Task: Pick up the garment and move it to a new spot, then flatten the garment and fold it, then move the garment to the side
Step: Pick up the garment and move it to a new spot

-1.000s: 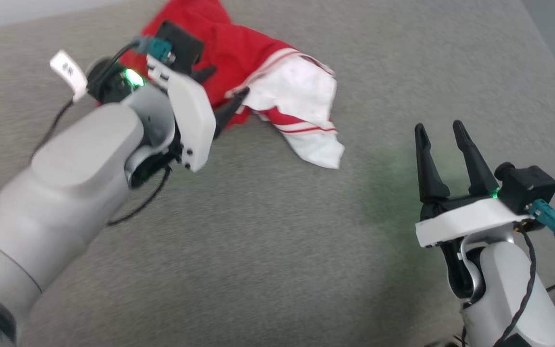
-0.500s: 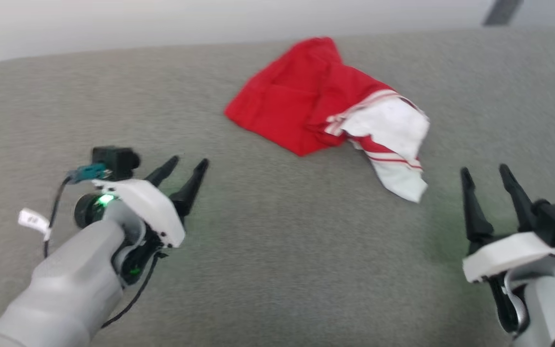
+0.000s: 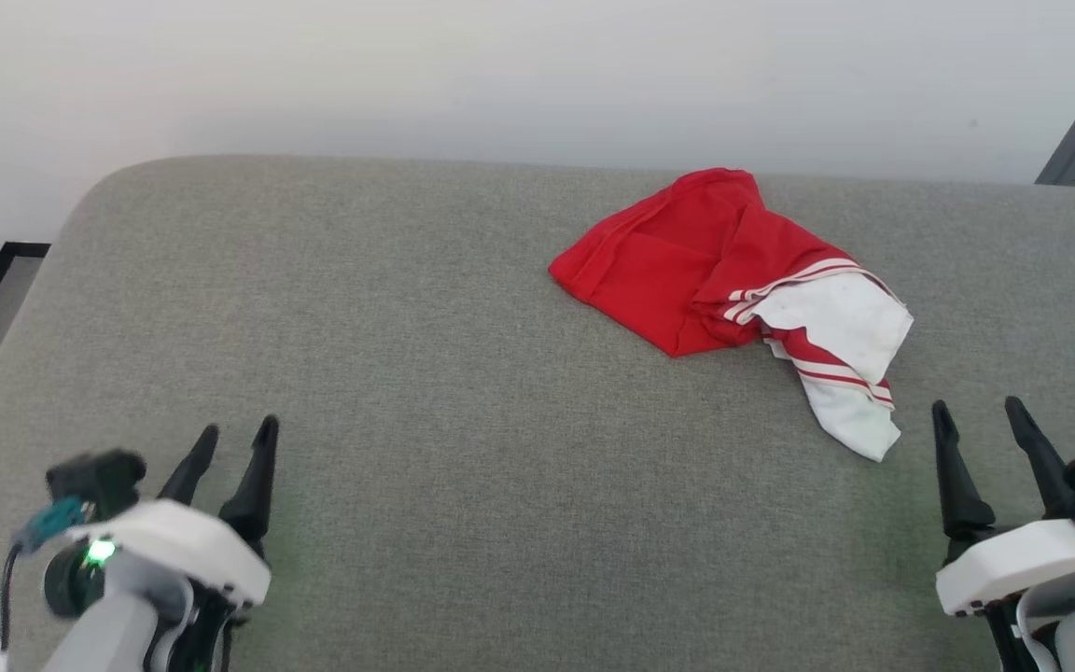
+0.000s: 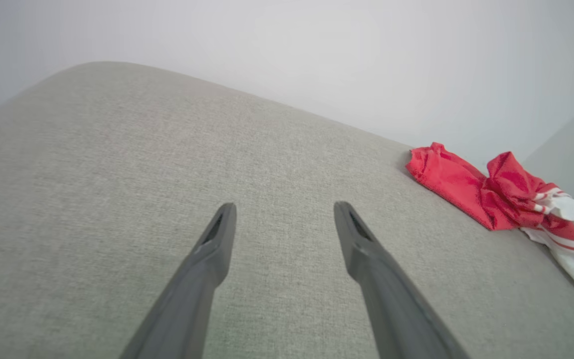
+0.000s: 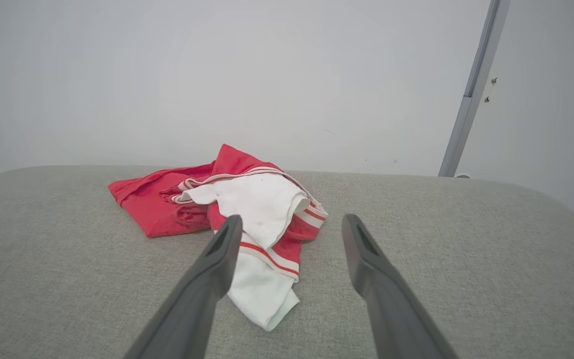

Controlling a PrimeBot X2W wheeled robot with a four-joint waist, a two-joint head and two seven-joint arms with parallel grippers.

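Currently garment bunched on grey cushion, right end effector nearby, empty.

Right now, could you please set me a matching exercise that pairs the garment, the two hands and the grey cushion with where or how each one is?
Things:
1. garment
2. left hand
3. right hand
4. grey cushion

Places or states:
A. open, at the lower right of the head view, the nearer one to the garment
B. woven fabric, lying under everything else
C. crumpled in a red and white heap, touched by nothing
D. open, at the lower left of the head view, well apart from the garment

Pairs: 1-C, 2-D, 3-A, 4-B.
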